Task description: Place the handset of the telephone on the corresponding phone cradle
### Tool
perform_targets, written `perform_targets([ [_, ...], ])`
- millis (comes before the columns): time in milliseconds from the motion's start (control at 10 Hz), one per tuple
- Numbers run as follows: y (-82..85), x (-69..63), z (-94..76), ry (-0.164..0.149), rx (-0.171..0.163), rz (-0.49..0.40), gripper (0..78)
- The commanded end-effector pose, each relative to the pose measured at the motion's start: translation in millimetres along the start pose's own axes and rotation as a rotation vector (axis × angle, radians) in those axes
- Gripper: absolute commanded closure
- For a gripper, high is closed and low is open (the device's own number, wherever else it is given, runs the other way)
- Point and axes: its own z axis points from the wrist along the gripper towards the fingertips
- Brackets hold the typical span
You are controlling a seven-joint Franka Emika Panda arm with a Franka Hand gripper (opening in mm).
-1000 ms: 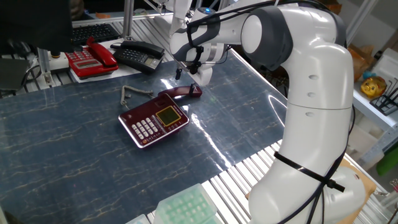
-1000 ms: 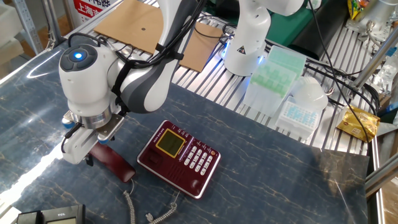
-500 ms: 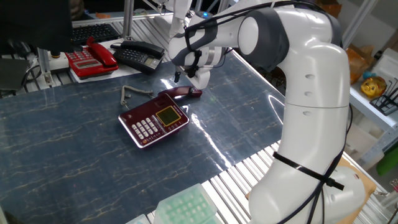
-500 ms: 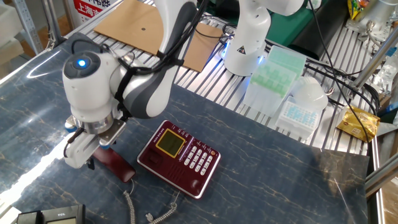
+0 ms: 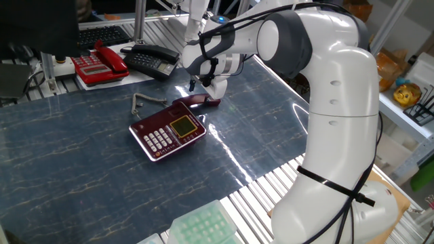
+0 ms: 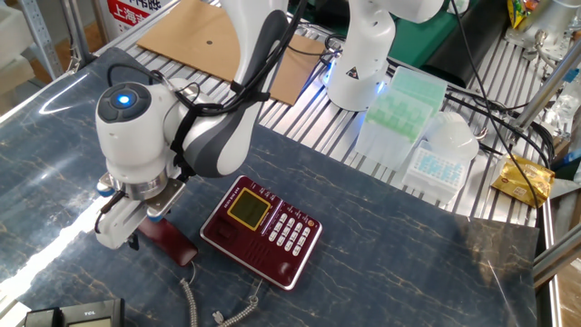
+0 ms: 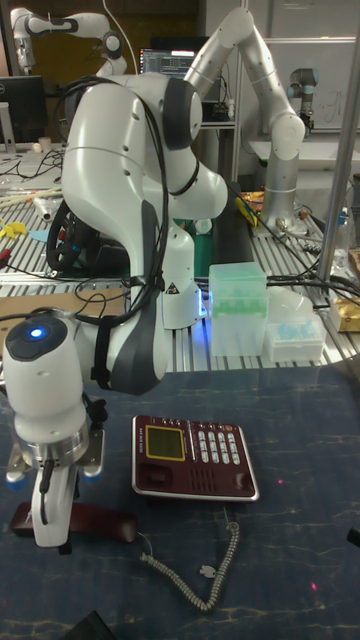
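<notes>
One arm bends low, its gripper (image 6: 136, 238) over the handset (image 6: 168, 240); grip state unclear

Dark blue marbled table top (image 5: 81, 163) with glare streaks, bordered by a ribbed metal surface (image 6: 508, 118). Far left, a bright red phone (image 5: 100, 62) and a black phone (image 5: 150, 59). Cardboard sheet (image 6: 195, 36), green rack (image 6: 404, 95) and a monitor (image 7: 172, 62) behind.

Gripper (image 6: 136, 238) lowered closer onto handset (image 6: 169, 240).
</notes>
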Motion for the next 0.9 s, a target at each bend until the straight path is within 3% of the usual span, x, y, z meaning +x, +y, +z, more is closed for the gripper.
perform_targets([
  [100, -0.1, -1.0, -1.2, -0.021, -0.002, 0.001, 0.2],
  [600, -0.3, -1.1, -1.1, -0.016, 0.046, -0.012, 0.2],
  [700, -0.3, -1.1, -1.1, -0.016, 0.046, -0.012, 76.3],
  [900, -0.3, -1.1, -1.1, -0.016, 0.046, -0.012, 76.3],
])
